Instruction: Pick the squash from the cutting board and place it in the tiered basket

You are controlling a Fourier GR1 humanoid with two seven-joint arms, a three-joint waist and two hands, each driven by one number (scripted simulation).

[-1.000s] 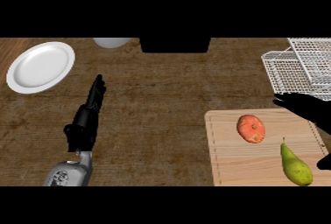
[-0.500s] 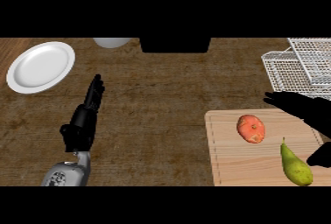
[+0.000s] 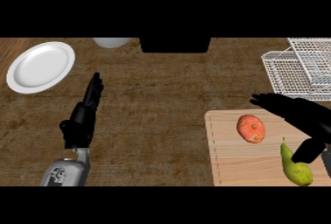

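A yellow-green, pear-shaped squash lies on the wooden cutting board near its lower right. An orange-red round vegetable sits on the board further up and to the left. My right hand hovers open over the board's upper right, fingers stretched leftward above the orange vegetable and thumb hanging down just beside the squash's top. It holds nothing. The white wire tiered basket stands at the upper right, behind that hand. My left hand rests open at the left, fingers pointing up.
A white plate lies at the upper left. At the counter's back edge sit a pale bowl and a black block. Bare wooden counter stretches between my left hand and the cutting board.
My right hand has come in from the right edge and slid leftward over the cutting board, nearer the orange vegetable and the squash. The left hand has stayed put.
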